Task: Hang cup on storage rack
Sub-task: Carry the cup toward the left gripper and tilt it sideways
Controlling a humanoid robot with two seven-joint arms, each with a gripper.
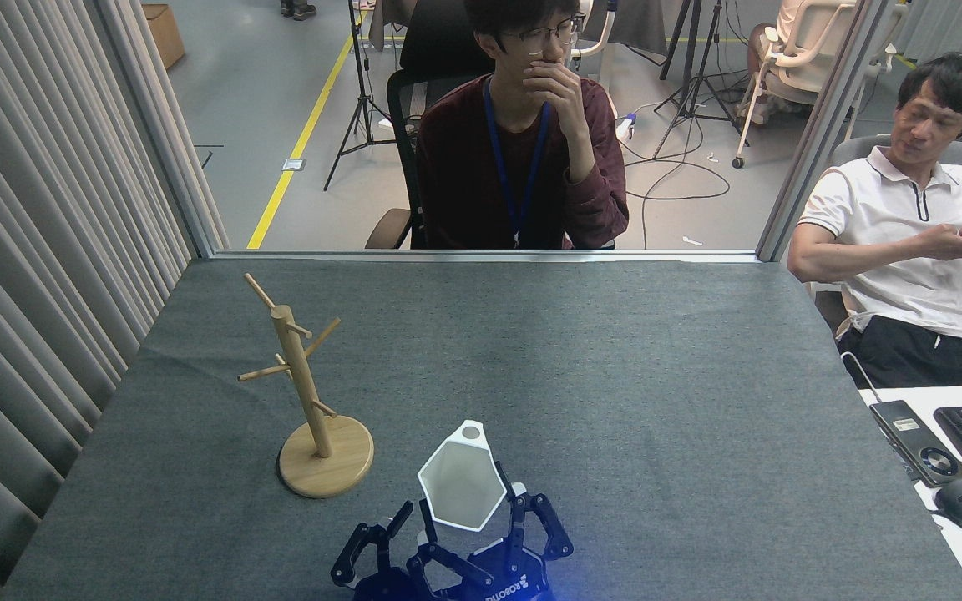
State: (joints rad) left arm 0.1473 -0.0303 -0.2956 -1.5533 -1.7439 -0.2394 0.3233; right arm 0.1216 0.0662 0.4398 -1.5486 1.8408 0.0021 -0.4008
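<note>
At 6 o'clock on the table [615,351], near the front edge, the cup [460,488] sits clamped in the right gripper [466,522], rim facing the camera, pierced tab at 12 o'clock. The left gripper [402,534] sits just beside it at 7 o'clock, fingers spread, holding nothing. The storage rack [307,392] stands at 10 o'clock of the cup, apart from it. Cup looks light, rigid, smooth, likely slippery and chippable; best held by its faceted walls, leaving the tab hole free for a peg. Partial "ROBOTIQ" lettering shows on the right gripper body.
</note>
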